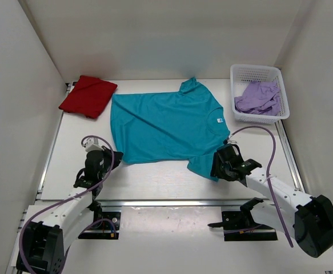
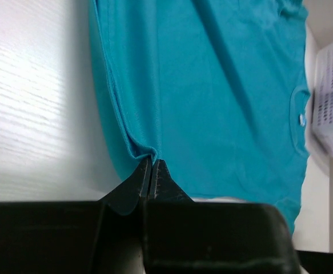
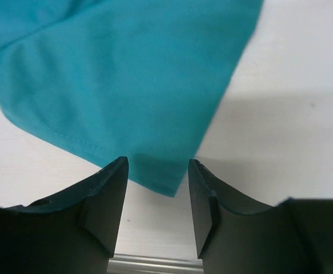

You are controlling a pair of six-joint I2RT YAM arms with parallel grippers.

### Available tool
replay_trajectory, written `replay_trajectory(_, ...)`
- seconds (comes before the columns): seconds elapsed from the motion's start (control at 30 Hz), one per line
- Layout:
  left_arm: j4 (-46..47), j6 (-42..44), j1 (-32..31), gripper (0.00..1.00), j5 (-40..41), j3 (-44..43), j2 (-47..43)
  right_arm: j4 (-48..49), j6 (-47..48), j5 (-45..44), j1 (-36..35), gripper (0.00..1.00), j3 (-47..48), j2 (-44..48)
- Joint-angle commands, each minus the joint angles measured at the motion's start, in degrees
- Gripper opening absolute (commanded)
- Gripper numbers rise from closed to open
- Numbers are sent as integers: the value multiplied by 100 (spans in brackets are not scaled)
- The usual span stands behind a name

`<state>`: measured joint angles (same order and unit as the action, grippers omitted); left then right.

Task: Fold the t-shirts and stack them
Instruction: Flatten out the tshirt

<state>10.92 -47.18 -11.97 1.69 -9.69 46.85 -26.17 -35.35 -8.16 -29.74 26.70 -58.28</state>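
The teal t-shirt (image 1: 166, 125) lies flat in the middle of the bench (image 1: 155, 182). The left fingers (image 2: 136, 184) are clenched on its hem corner at 8 o'clock. The right fingers (image 3: 106, 194) stand parted around the sleeve tip at 5 o'clock, probably readying a 2-handed fold.

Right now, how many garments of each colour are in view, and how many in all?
Red folded t-shirt: 1
Teal t-shirt spread flat: 1
Lilac crumpled garment, in the white plastic basket: 1
Total: 3
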Motion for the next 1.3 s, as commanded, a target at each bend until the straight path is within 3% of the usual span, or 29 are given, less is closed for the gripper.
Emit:
replay_trajectory(0.0, -11, 174, -244, 0, 234, 160, -158, -475, -322, -353, -50, 45, 143, 63)
replay_trajectory(0.2, 77, 174, -508, 0, 297, 222, -124, -784, -551, -537, -33, 47, 55, 36)
replay_trajectory(0.37, 183, 121, -482, 0, 200, 231, -9, -468, -438, -11, 284, 45, -235, 89)
replay_trajectory(0.73, 130, 147, -236, 0, 15, 56, -1, 463, -332, 517, 592, 1, -561, 202)
replay_trajectory(0.83, 69, 235, -148, 0, -151, -180, 52, 499, -157, 623, 662, 1, -316, 457)
replay_trajectory(0.93, -195, 480, -86, 0, -467, -822, 192, 193, 229, 413, 750, 0, 516, 923)
replay_trajectory(1.0, -711, 692, -78, 0, -782, -1846, 411, -202, 659, 255, 872, 0, 1326, 1073)
replay_trajectory(1.17, -1924, 1184, 167, 0, -1697, -4395, 755, -1177, 1591, -517, 690, 0, 4617, 619)
replay_trajectory(1.27, -2084, 922, 868, 0, -2328, -5620, 790, -1644, 2144, -1316, 128, 0, 6743, 11)
